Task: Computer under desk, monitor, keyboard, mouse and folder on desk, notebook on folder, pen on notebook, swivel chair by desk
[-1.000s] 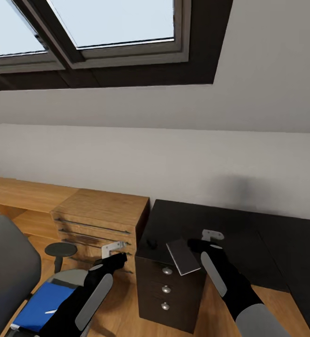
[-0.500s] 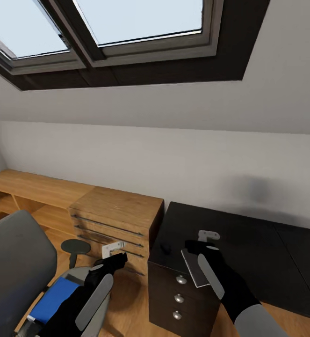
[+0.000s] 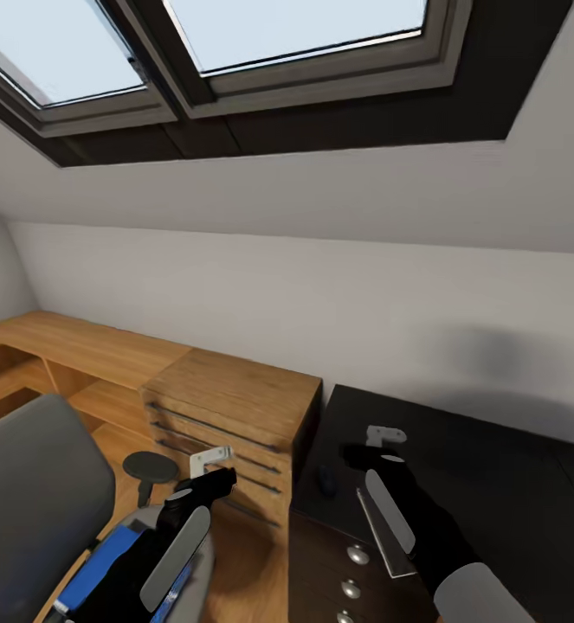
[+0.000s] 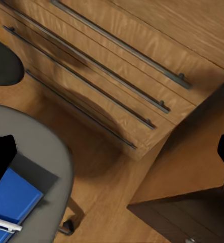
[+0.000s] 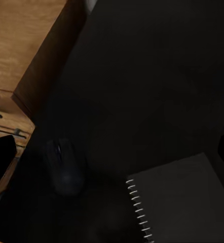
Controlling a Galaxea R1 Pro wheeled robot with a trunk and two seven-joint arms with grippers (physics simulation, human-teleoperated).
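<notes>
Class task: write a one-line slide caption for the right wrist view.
Spiral-bound notebook and dark mouse lie apart on the black desk.

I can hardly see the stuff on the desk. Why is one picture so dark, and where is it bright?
In the right wrist view, the glossy black desk top swallows the light, so the small dark mouse and the grey spiral-bound notebook barely stand out. In the head view, the dark-framed skylights are the brightest part. In the left wrist view, the light-wood drawer cabinet is evenly lit with soft shadows.
</notes>
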